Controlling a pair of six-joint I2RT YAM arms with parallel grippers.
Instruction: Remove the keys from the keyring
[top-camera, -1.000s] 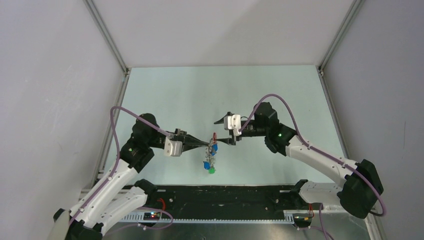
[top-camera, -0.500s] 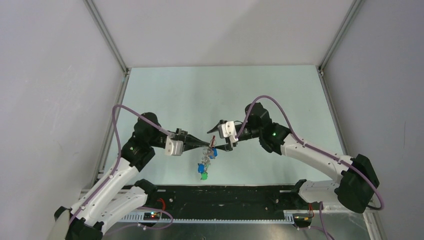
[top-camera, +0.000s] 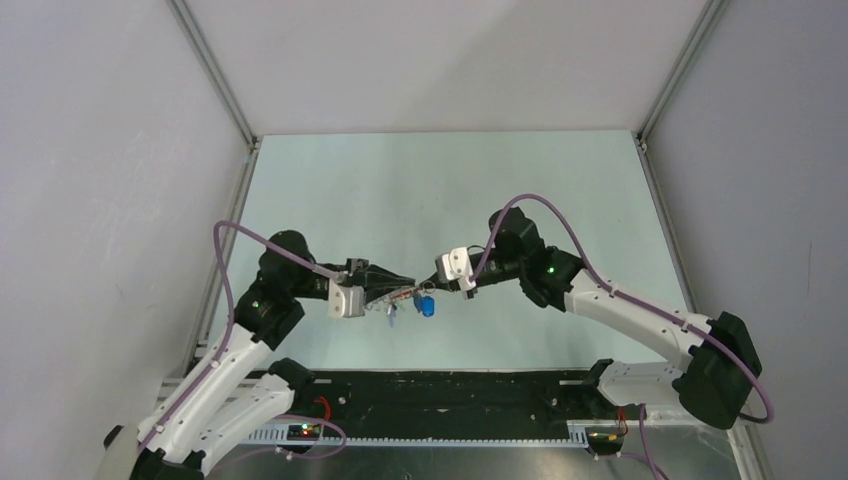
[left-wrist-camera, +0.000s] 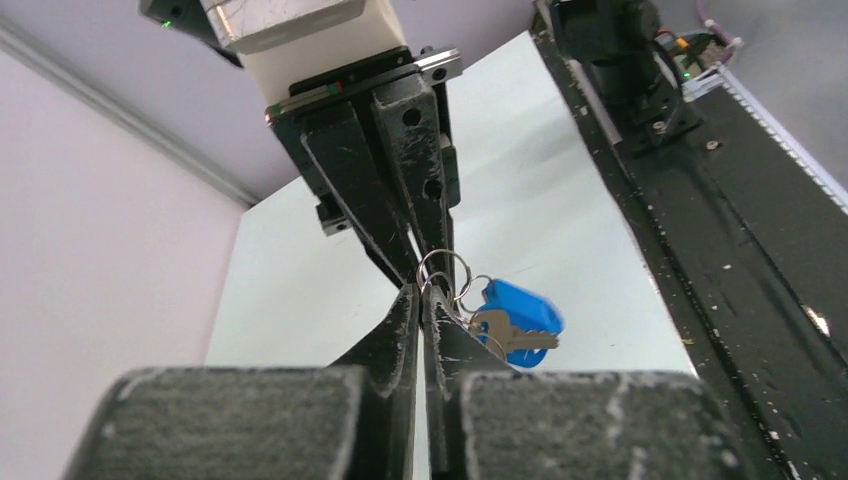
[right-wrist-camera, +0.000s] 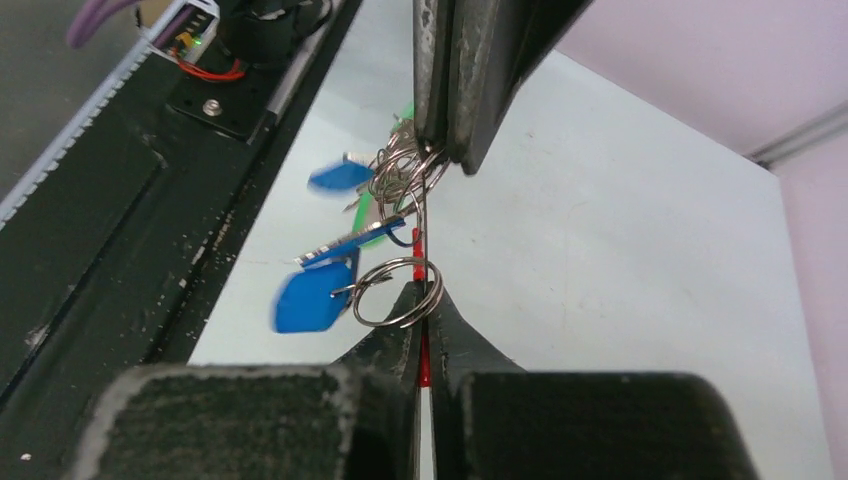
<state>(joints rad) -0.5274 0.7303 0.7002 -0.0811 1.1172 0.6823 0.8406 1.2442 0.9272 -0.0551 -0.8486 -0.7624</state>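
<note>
Top external view: you have both arms meeting over the near half of the worktop (top-camera: 470, 180), about midway across. The left claw (top-camera: 407, 292) comes in from the left and the right claw (top-camera: 439, 288) from the right, their tips just apart. The keyring (top-camera: 417, 294) is strung between them, held up off the worktop, and the keys (top-camera: 427, 307) hang just below it, a blue tag the clearest of them. In your left wrist view the left claw's fingers (left-wrist-camera: 395, 330) are pressed together on the keyring's wire rings, with the right claw's fingers pointing straight at them from the far side. A blue-tagged key (left-wrist-camera: 515, 318) dangles to the right of the pinch. In your right wrist view the right claw is clamped tight on the keyring's red loop (right-wrist-camera: 421, 245), with a silver ring (right-wrist-camera: 395, 291) looped at its tips. There the left claw is closed on a tangle of rings higher up. The keys hang to the left of that line, their blue and green tags blurred.
</note>
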